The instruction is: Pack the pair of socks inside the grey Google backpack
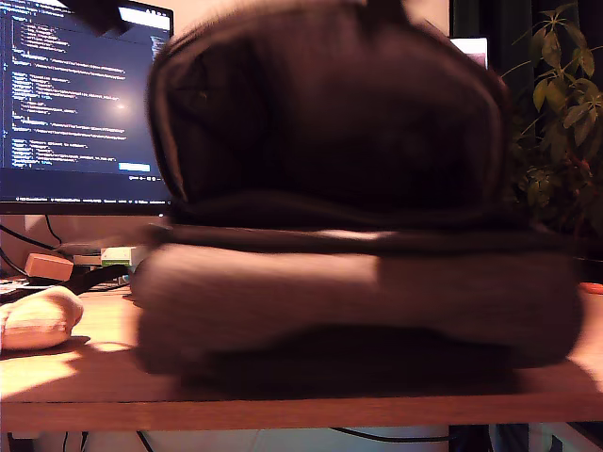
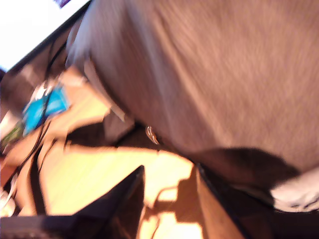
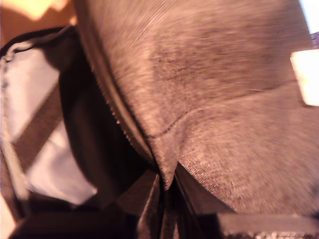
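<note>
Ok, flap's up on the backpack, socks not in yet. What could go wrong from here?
My second claw pinches only a thin fold of the backpack fabric; if it slips, the raised flap could drop shut. The socks lie near the table edge at the exterior view's left, so a nudge might push them off. My first claw is open close beside the backpack and could snag it when moving.

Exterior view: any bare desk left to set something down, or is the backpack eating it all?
Mostly taken. The grey Google backpack fills the desk's middle and the exterior view's right. Bare wood shows as a patch between the pair of socks and the backpack's near corner, plus a thin strip along the desk's front edge. Behind the socks, cables and small boxes crowd the space under the monitor.
</note>
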